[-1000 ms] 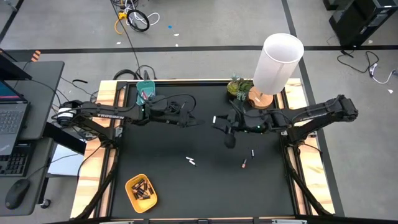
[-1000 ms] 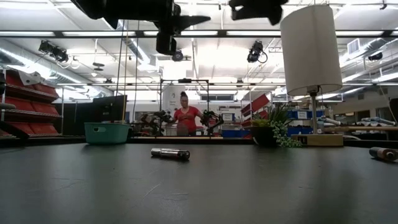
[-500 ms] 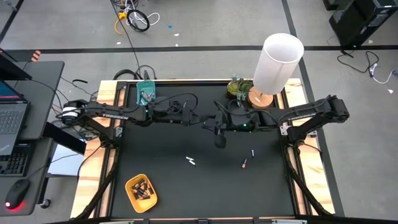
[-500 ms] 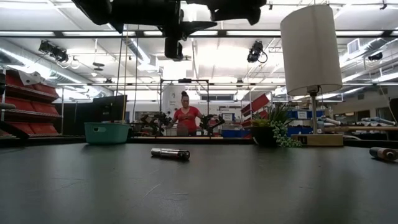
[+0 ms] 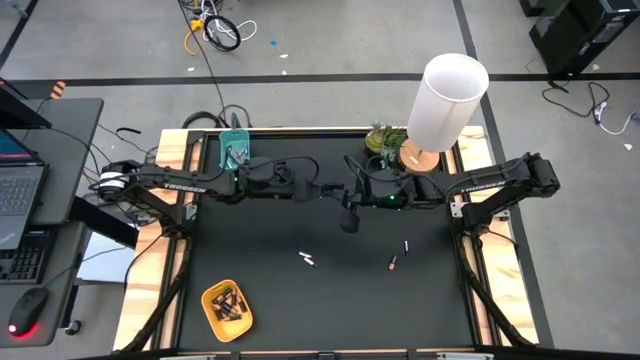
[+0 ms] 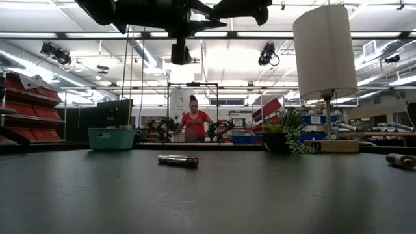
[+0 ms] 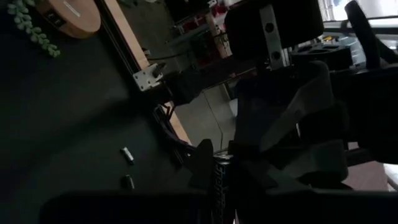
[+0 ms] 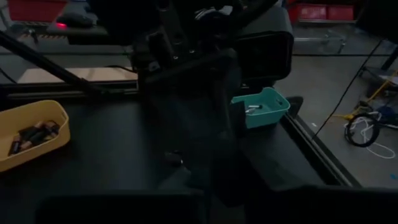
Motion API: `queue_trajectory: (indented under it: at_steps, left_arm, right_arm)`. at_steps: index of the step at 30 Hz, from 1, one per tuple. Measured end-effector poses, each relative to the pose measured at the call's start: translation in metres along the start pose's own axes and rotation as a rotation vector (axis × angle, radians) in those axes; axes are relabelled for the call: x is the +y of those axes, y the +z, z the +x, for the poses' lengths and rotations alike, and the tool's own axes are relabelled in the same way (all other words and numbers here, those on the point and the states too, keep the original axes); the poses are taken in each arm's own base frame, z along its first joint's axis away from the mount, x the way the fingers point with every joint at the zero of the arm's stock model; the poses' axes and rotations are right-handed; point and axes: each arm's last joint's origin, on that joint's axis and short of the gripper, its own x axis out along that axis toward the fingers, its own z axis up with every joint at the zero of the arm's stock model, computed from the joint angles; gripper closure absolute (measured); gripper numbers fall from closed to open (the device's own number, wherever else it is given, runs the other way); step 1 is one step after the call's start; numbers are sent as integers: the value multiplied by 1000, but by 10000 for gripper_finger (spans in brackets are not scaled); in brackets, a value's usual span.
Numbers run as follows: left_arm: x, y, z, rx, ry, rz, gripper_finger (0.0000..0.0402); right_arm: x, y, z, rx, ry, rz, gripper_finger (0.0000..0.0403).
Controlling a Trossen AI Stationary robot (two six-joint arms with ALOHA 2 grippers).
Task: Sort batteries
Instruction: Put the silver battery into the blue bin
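My left gripper [image 5: 318,190] and my right gripper [image 5: 343,193] meet tip to tip high above the middle of the black table [image 5: 260,230]. Each wrist view is filled by the other arm's dark gripper, and whether anything sits between them is hidden. Two pale batteries [image 5: 308,259] and one dark battery [image 5: 406,245] [image 5: 393,263] lie loose on the table. The yellow oval tray [image 5: 227,308] at the near left holds several dark batteries. The teal tray [image 5: 235,150] stands at the far left with a pale battery [image 8: 252,108] inside.
A tall white lamp [image 5: 445,105] on a wooden base and a small plant [image 5: 383,140] stand at the table's far right corner. In the low view a battery [image 6: 177,160] lies mid-table and another [image 6: 401,160] at the right. A person [image 6: 193,123] stands in the room behind.
My right gripper has gone toward the table's left edge, up to my left gripper, which has stayed nearly where it was. The two now stand tip to tip above the table. The loose batteries and both trays have not moved.
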Motion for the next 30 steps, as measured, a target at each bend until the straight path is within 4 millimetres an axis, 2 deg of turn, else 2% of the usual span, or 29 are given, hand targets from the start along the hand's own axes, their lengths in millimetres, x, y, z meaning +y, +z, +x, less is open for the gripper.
queue_trajectory:
  at_steps: [7, 12, 16, 20, 23, 27, 30]
  left_arm:
    - [5, 2, 0, 1, 43, 8, 360]
    - [12, 11, -7, -8, 134, 44, 360]
    - [18, 20, -17, 7, 219, 67, 360]
    - [21, 36, -37, -7, 324, 108, 360]
    - [28, 49, -61, -33, 487, 142, 360]
    - [42, 66, -93, -84, 733, 143, 360]
    - [55, 75, -109, -126, 887, 107, 354]
  right_arm:
    - [0, -2, -3, 36, 21, 36, 302]
    - [-7, 4, -25, 43, 30, 62, 274]
    - [-15, 7, -48, 67, 21, 108, 266]
    - [-22, 7, -67, 108, 16, 178, 268]
    - [-21, 5, -78, 136, 22, 227, 268]
    - [-11, -1, -86, 194, 56, 237, 268]
    - [1, -12, -85, 238, 87, 202, 270]
